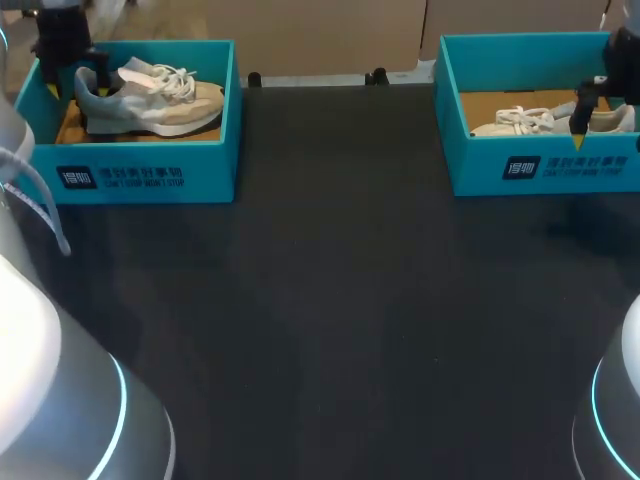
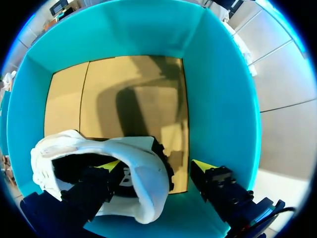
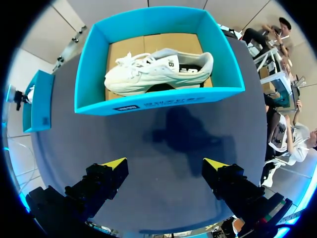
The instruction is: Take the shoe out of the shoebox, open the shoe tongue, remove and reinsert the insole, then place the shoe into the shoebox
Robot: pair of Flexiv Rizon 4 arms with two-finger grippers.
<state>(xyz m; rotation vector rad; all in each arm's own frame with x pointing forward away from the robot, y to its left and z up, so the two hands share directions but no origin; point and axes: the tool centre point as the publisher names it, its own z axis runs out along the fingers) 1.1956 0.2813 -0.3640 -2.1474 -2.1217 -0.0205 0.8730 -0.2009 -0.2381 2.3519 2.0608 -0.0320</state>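
A grey and beige shoe [image 1: 150,100] lies in the teal shoebox [image 1: 150,175] at the table's back left. My left gripper [image 1: 78,82] is down at its heel. In the left wrist view the left gripper [image 2: 158,166] stands open astride the white heel [image 2: 143,183]. One finger sits inside the shoe's opening, the other outside, apart from the heel and near the box wall [image 2: 218,99]. A white shoe [image 3: 158,69] lies in a second teal shoebox [image 3: 158,101] at the back right. My right gripper [image 3: 166,163] hangs open and empty high above the table, short of that box.
The dark table [image 1: 330,320] stretches between the two boxes. The right shoebox [image 1: 540,165] and its shoe [image 1: 530,122] sit behind the right gripper [image 1: 585,120] in the head view. The left box [image 3: 37,104] shows far off beside the right one.
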